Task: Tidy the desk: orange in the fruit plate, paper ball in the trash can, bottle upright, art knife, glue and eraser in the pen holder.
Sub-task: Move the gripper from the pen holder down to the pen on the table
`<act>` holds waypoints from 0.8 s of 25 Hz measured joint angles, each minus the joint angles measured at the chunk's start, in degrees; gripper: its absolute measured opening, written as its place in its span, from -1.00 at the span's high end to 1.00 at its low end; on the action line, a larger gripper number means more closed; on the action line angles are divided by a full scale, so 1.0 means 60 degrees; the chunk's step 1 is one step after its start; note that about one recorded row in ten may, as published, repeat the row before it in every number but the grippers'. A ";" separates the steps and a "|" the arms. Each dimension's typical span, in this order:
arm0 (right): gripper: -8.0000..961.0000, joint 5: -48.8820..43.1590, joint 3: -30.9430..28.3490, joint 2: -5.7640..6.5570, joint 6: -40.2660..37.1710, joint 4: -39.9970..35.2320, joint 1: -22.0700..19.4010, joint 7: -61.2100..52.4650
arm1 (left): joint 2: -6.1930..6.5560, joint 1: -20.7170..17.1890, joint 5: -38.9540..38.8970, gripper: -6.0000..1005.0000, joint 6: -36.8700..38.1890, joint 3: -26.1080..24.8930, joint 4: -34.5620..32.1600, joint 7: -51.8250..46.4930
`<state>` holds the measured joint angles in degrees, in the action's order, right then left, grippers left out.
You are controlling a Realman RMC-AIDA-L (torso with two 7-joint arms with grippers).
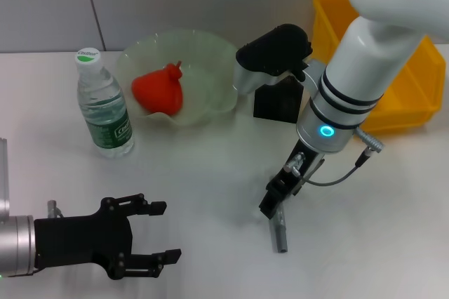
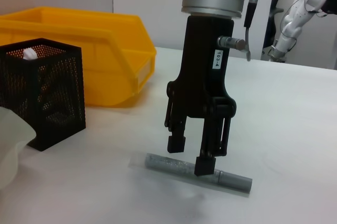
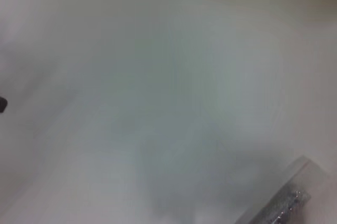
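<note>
My right gripper point(image 1: 271, 209) stands straight down on the table in front of the pen holder point(image 1: 277, 102). Its open fingers straddle a grey glittery stick point(image 2: 179, 166) that lies flat there; I cannot tell whether this is the glue or the art knife. The left wrist view shows that gripper point(image 2: 190, 155) with one fingertip on each side of the stick. The orange point(image 1: 160, 90) lies in the fruit plate point(image 1: 210, 46). The bottle point(image 1: 105, 106) stands upright to its left. My left gripper point(image 1: 165, 232) is open near the front left edge. Paper ball and eraser are out of view.
The yellow trash can point(image 1: 410, 95) stands at the back right, behind the pen holder point(image 2: 45, 92), which has something white inside. The bin point(image 2: 105, 50) sits close beside the holder. A cable hangs from my right wrist point(image 1: 337, 173).
</note>
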<state>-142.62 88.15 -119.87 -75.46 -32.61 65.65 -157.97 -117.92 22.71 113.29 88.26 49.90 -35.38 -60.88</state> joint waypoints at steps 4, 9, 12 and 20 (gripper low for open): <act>-0.39 0.0021 0.0073 0.0000 0.0033 0.0000 0.0000 -0.0007 | -0.0017 0.0032 -0.0001 -0.66 0.0011 -0.0005 -0.0006 -0.0004; -0.38 0.0029 0.0153 0.0000 0.0039 0.0000 0.0000 -0.0006 | -0.0018 0.0055 -0.0001 -0.66 0.0011 -0.0005 0.0000 -0.0005; -0.37 0.0032 0.0292 0.0000 0.0039 0.0000 0.0000 -0.0011 | -0.0019 0.0062 -0.0001 -0.65 0.0012 -0.0016 0.0002 -0.0005; -0.35 0.0053 0.0330 0.0000 0.0038 0.0000 0.0000 -0.0015 | -0.0019 0.0089 -0.0002 -0.65 0.0012 -0.0044 0.0008 -0.0005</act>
<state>-142.30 90.13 -119.87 -75.23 -32.61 65.65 -158.06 -118.03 23.24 113.28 88.34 49.63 -35.33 -60.91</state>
